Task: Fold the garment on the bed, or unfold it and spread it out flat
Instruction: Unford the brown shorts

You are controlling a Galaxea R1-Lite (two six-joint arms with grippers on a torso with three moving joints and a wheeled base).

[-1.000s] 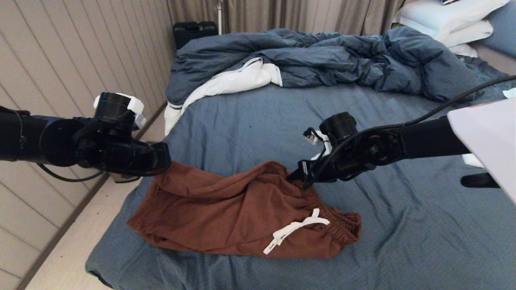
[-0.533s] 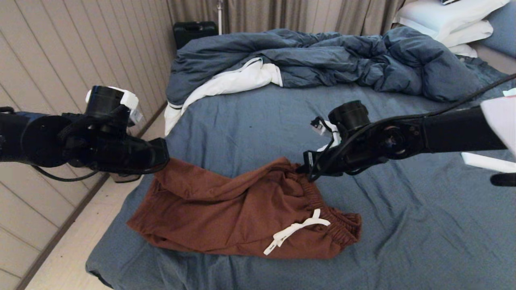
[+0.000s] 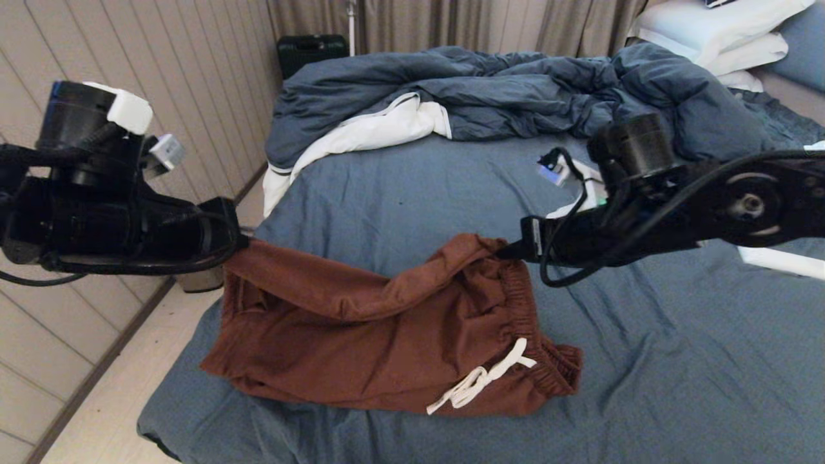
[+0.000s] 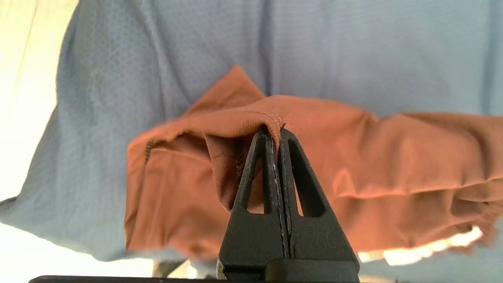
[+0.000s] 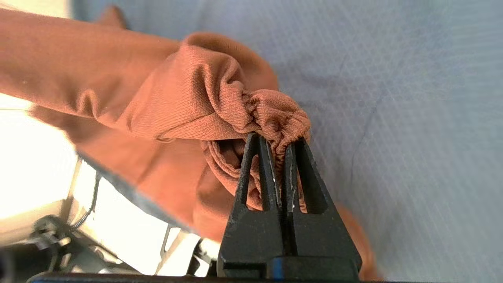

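Lift step under way: left claw (image 4: 274,135) pinches the shorts (image 3: 387,341) at a leg hem, right claw (image 5: 275,143) pinches the waistband — rest lies on the bed (image 3: 644,361). Next, I judge: raise evenly, spread flat.

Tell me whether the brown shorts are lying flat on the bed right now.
Not flat. The shorts are bunched, their far edge lifted off the bed between the left claw and right claw, both shut on fabric.
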